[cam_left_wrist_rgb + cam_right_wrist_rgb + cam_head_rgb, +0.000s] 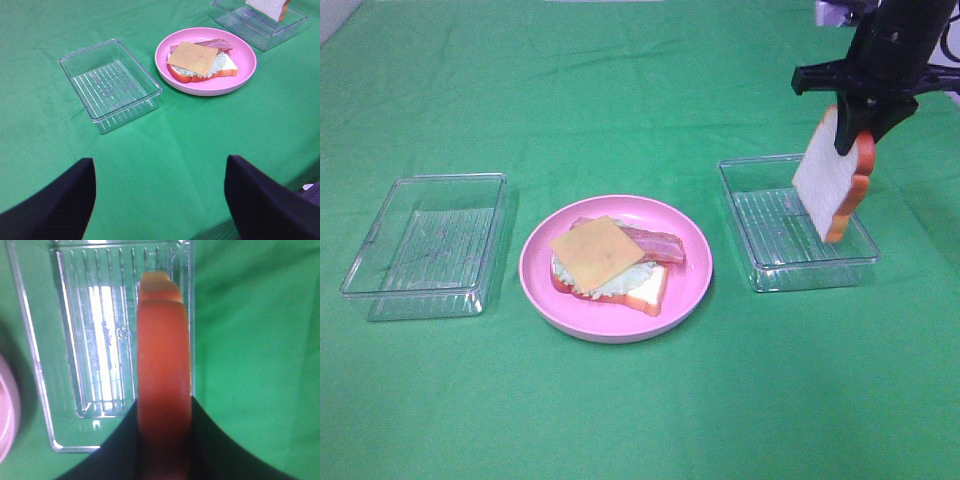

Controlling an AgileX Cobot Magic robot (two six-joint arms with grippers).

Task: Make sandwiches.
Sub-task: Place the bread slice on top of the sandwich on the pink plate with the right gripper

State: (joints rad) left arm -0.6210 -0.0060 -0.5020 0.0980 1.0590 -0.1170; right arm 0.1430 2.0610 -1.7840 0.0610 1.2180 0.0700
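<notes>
Orange-crusted bread slice hangs pinched in the right gripper above the right tray. Left gripper jaws spread. Open sandwich sits on the plate, mid-desk.

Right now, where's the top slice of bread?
In the exterior high view, the bread slice hangs on the right, pinched by the right gripper over the right clear tray, beside the pink plate.

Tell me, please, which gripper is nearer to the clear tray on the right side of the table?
The right gripper: it hangs just above that tray, holding the bread slice over it. The left gripper hovers open near the table's front edge, far from it.
</notes>
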